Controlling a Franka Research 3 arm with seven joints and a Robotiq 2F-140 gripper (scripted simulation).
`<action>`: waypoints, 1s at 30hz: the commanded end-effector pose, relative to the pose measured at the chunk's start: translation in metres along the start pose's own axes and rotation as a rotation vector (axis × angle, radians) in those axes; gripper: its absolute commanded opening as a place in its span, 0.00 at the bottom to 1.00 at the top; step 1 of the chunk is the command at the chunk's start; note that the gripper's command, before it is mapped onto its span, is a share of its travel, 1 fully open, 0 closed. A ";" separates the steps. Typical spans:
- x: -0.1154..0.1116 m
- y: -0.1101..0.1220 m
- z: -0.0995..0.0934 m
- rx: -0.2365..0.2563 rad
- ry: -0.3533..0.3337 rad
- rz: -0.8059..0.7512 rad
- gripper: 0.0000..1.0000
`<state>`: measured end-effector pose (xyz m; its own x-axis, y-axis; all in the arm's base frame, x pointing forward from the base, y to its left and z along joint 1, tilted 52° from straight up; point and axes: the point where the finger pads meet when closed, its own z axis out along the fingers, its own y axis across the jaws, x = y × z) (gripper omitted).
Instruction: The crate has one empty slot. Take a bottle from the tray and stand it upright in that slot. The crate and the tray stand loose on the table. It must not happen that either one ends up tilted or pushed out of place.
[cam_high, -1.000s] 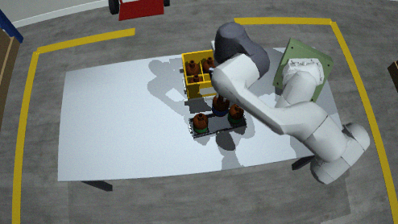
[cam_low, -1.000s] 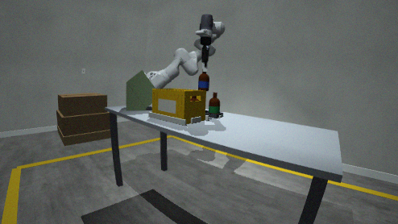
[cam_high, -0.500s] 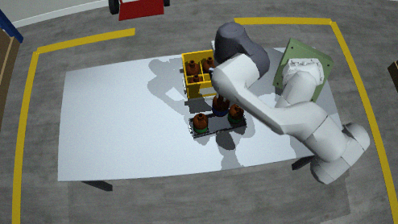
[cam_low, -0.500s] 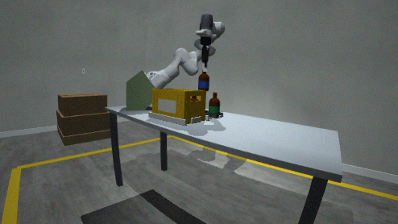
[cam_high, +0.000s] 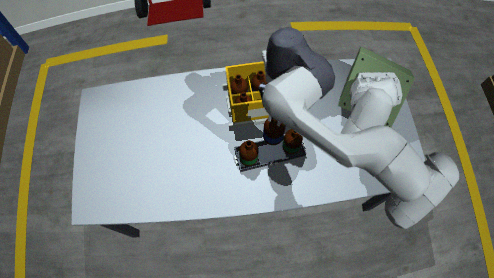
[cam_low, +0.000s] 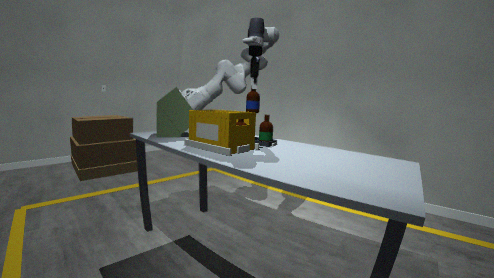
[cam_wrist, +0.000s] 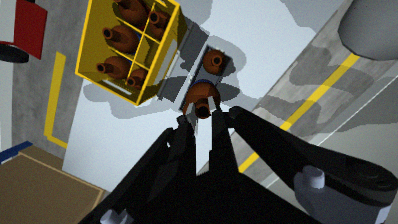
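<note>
On the table (cam_low: 350, 170), reading the exterior view from left to right, the yellow crate (cam_low: 220, 129) comes first, then the bottle (cam_low: 253, 101) hanging in the air just past the crate's right end and above its rim, then a second bottle (cam_low: 266, 130) standing on the tray (cam_low: 272, 144). The gripper (cam_low: 255, 80) is clamped on the raised bottle's neck, its fingers pinching either side of the mouth as the wrist view shows. The bottle's long axis runs vertical, mouth up and base down, with a blue band round its body, so it already has the attitude the slot needs. From above, the crate shows three bottles and one bare cell in the middle of its near row, partly hidden by the arm. As a judgement, the bottle looks rigid and hard, probably glassy and smooth, so a neck grip could let it slide or swing if moved sharply; the neck just below the lip is the sensible hold, since the body is too wide to enter a cell with fingers around it. It may also be breakable if dropped.
</note>
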<state>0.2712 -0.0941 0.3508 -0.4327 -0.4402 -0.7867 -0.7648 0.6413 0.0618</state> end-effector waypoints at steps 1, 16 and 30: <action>0.001 -0.001 -0.003 0.005 0.000 0.004 0.00; 0.001 -0.001 -0.007 0.005 0.000 0.004 0.00; 0.001 -0.001 -0.021 0.005 0.000 0.004 0.00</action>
<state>0.2643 -0.1053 0.3605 -0.4337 -0.4398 -0.7865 -0.7622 0.6446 0.0598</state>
